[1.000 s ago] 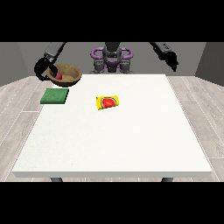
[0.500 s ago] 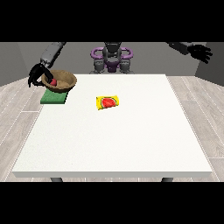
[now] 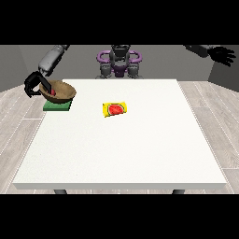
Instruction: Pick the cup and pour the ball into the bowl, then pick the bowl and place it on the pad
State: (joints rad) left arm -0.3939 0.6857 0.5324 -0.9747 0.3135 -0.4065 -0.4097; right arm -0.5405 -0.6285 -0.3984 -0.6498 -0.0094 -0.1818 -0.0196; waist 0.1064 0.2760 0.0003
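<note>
A brown bowl (image 3: 60,90) with a red ball (image 3: 53,92) inside hovers tilted just above the green pad (image 3: 58,106) at the table's far left. The hand at the view's left (image 3: 33,84) grips the bowl's left rim, its fingers curled round it. Lying on its side near the table's middle is a yellow cup (image 3: 115,109) with a red watermelon picture. The hand at the view's right (image 3: 222,54) is raised high beyond the table's right edge, fingers spread, holding nothing.
The large white table (image 3: 126,149) stretches toward the camera. The robot's torso (image 3: 119,60) stands behind the far edge. Grey wooden floor surrounds the table.
The bowl has moved left and down with the hand, from beside the pad to over it. The hand at the view's right swung up and outward to the right.
</note>
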